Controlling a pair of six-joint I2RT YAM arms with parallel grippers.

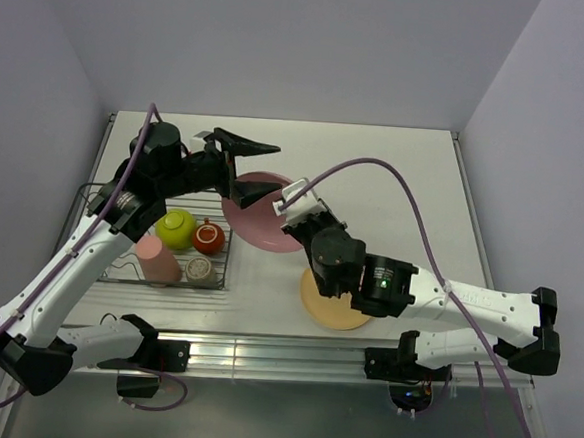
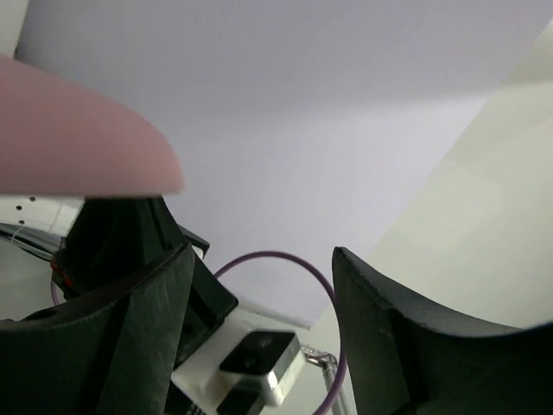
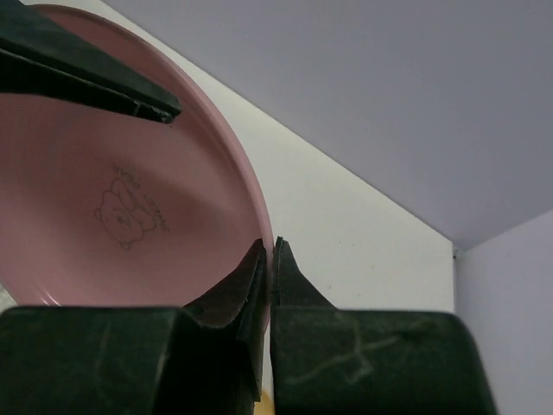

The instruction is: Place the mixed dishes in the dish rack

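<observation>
The right gripper (image 3: 268, 251) pinches the pink plate (image 1: 255, 216) by its rim, holding it tilted just right of the dish rack (image 1: 118, 273). The left gripper (image 1: 248, 166) hovers wide-jawed at the far edge; likely it should close squarely on the rim before the 1 existing grip releases.

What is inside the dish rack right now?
The dish rack holds four pieces: lime-green bowl, red-orange bowl, salmon-pink cup, small beige cup. The left arm covers the rack's left end, so anything beneath it cannot be seen.
</observation>
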